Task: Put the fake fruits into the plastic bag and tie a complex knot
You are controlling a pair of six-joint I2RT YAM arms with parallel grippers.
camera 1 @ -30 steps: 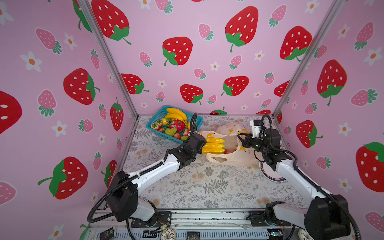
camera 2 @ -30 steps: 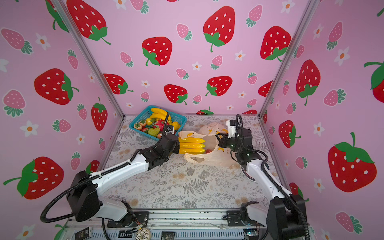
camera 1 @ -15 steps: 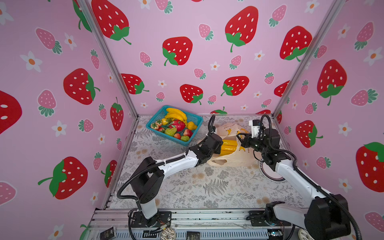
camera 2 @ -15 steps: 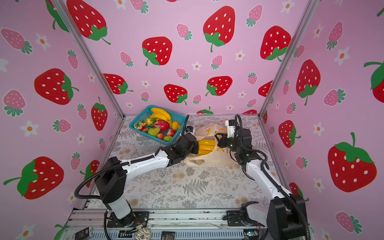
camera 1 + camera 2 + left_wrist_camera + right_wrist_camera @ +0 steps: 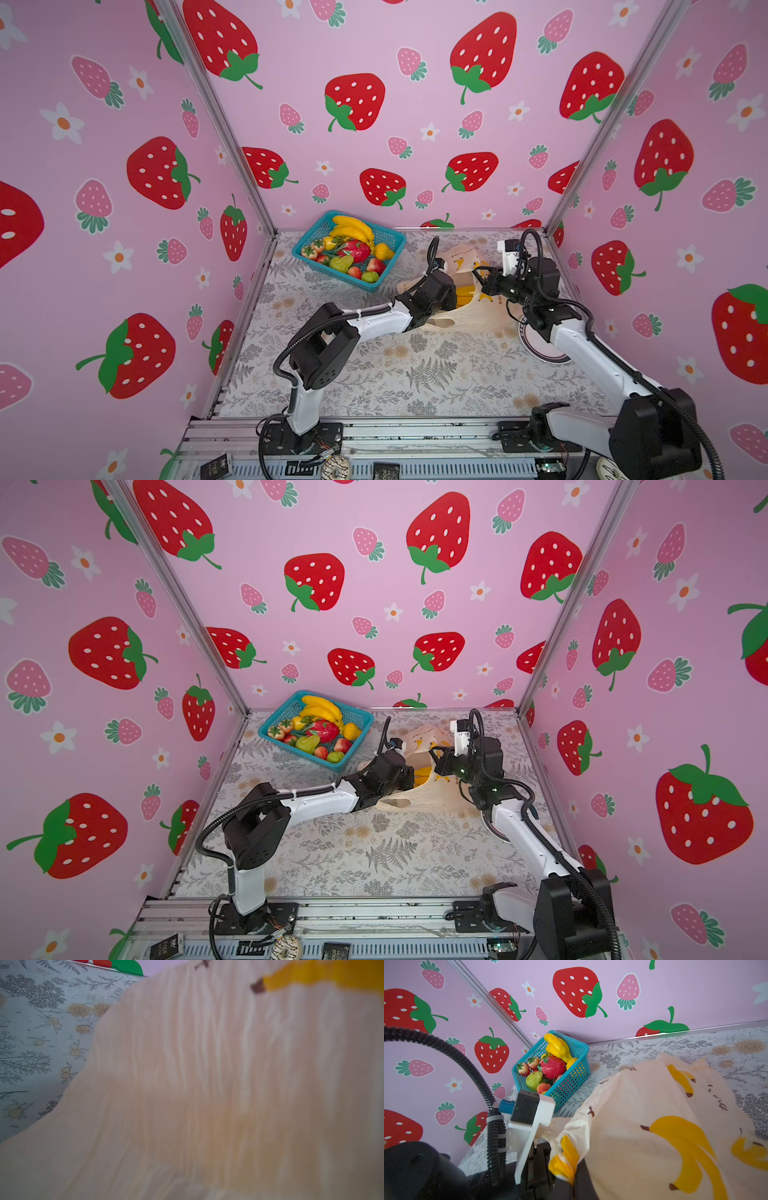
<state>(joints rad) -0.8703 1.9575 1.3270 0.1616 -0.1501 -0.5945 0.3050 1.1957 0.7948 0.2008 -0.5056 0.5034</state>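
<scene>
— Nearest to us, what changed?

— Our left arm swung in from the middle of the table. A second ago our left gripper (image 5: 445,291) carried the banana bunch (image 5: 466,290) outside the plastic bag (image 5: 461,321). Now both sit in the bag's mouth.

— Has it let go?

— We cannot tell. The fingertips are hidden by the wrist and the film, and the left wrist view shows mostly blurred peach plastic.

— And our right side?

— Our right gripper (image 5: 482,277) has not moved. It is pinched together on the bag's upper rim, holding the mouth up.

— So where do we stand?

— We judge one bunch is going in, early in the job. The bag lies on the right of the table, thin and crinkled, with banana prints. It sags where nothing holds it, its handles are loose, and there is no knot yet.

— Farther back?

— The rest of the fake fruits (image 5: 353,251) wait in the teal basket (image 5: 391,240) by the back wall, close beside the bag.
</scene>
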